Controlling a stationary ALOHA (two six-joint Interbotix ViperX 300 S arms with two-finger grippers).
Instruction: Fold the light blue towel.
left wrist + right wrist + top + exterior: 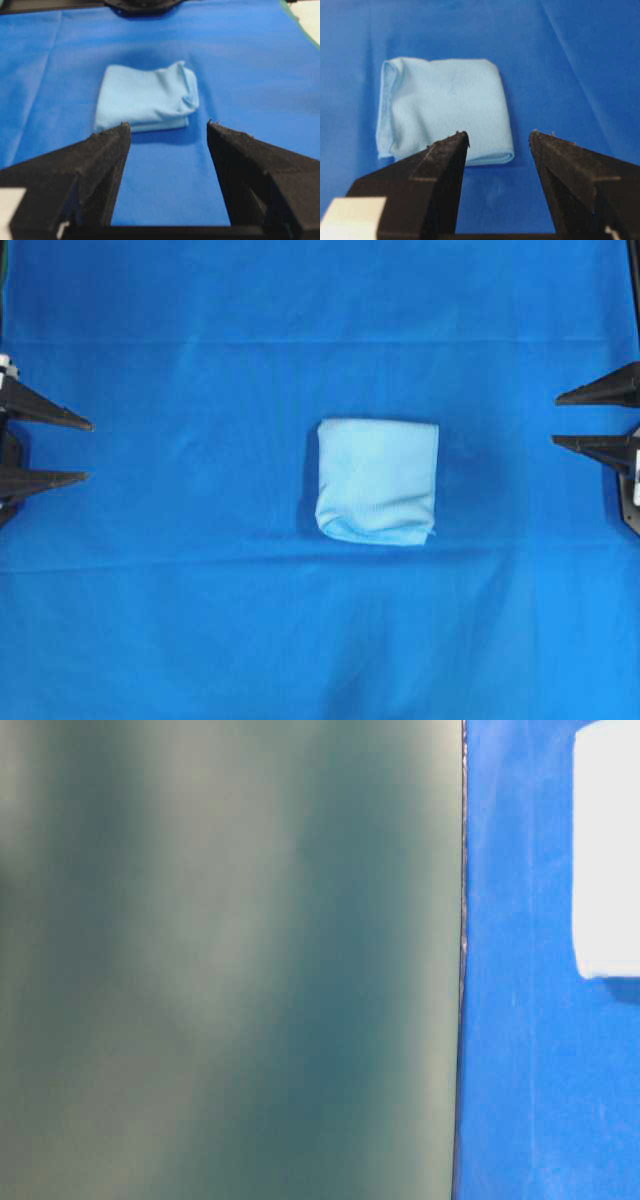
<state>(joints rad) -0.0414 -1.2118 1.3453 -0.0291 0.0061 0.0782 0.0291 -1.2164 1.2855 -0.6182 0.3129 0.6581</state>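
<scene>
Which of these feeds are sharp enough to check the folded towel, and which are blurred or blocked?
Overhead view: sharp, evenly lit, the light blue towel casting a soft shadow on the royal-blue cloth. Table-level view: mostly a blurred grey-green surface; only a strip of blue cloth with an overexposed white object on it at the right. Left wrist view: towel slightly soft, left end effector fingers blurred. Right wrist view: similar, right end effector out of focus.

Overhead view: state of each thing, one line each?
light blue towel: folded into a small layered square, lying free on the cloth
left hand: open, empty, off to the side
right hand: open, empty, off to the side
royal-blue cloth: spread flat, faintly creased
</scene>
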